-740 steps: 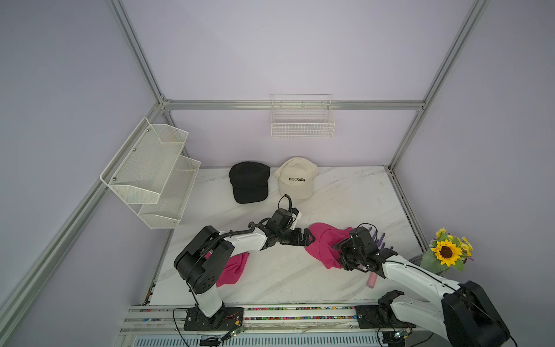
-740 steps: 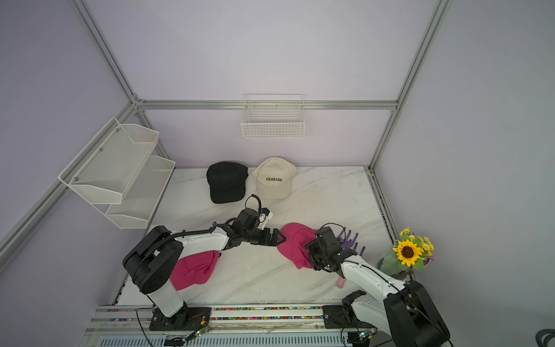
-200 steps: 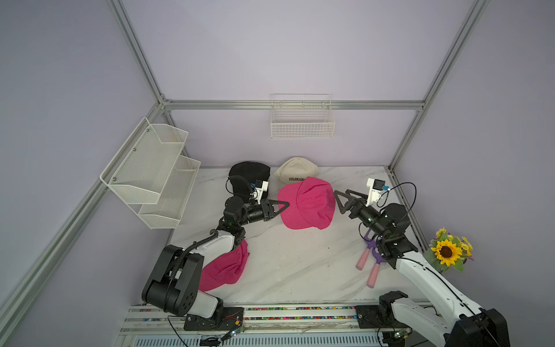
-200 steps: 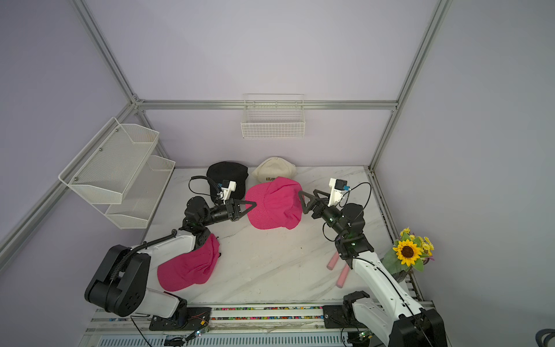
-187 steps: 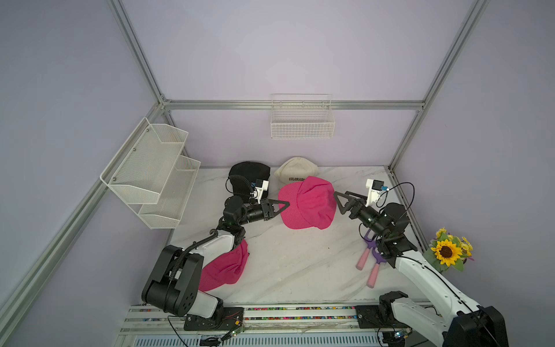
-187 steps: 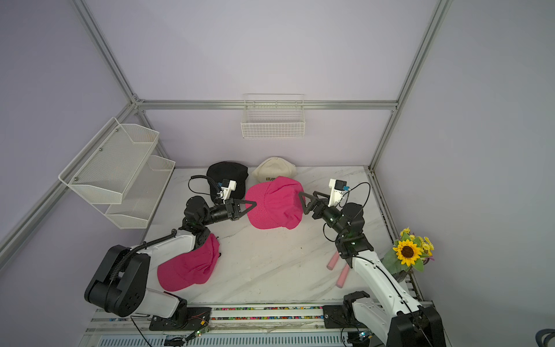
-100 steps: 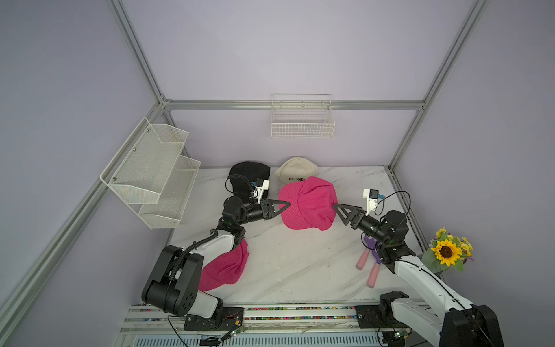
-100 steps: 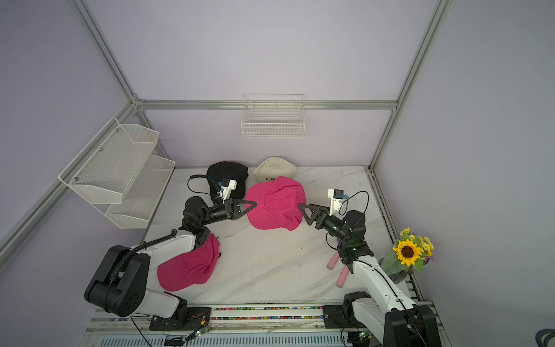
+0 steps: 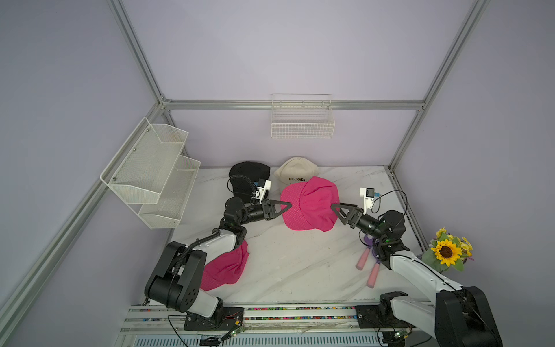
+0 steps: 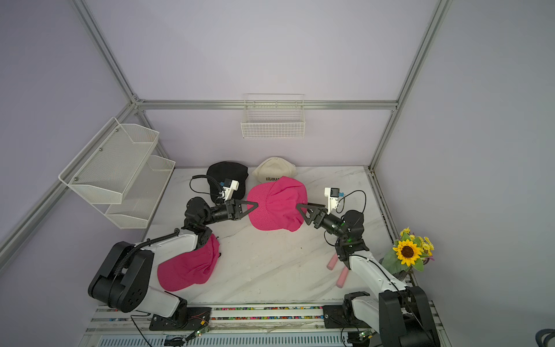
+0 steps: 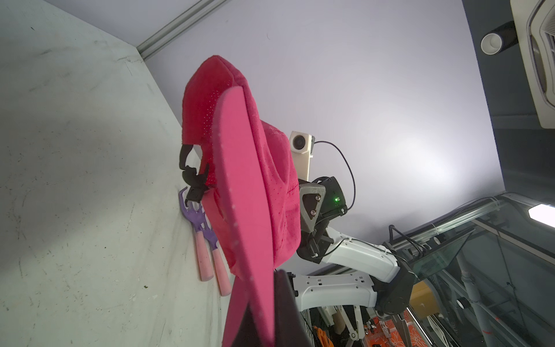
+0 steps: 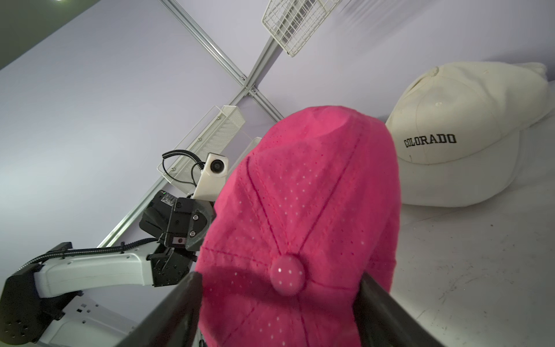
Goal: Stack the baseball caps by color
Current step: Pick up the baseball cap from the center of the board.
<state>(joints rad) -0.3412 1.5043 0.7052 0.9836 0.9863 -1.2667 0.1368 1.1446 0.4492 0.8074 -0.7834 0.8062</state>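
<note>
Fabric this soft will not keep its own shape: the hot pink perforated baseball cap (image 9: 309, 204) hangs in the air between the two hands, above the white marbled worktop (image 9: 300, 264), with its crown slumped and creased. The left hand (image 9: 289, 205) is clamped tight on the edge of the stiff curved brim (image 11: 240, 180), which looks like the only part firm enough to steer the cap by. The right hand (image 9: 334, 207) stands wide, its dark fingers (image 12: 180, 300) flanking the crown on either side of the fabric top button (image 12: 287, 278). I cannot tell whether they already press the cloth.

The cap looks very light, so weight should be no concern. A pinch on the crown gathers loose cloth and may slide, so a hold near a seam or the button should bite better.

A second hot pink cap (image 9: 225, 267) lies on the worktop nearer my base than the left hand, partly under that arm's elbow, and is probably where the held cap belongs. A cream cap lettered "COLORADO" (image 9: 295, 171) and a black cap (image 9: 247, 172) rest just beyond the left hand.
</note>
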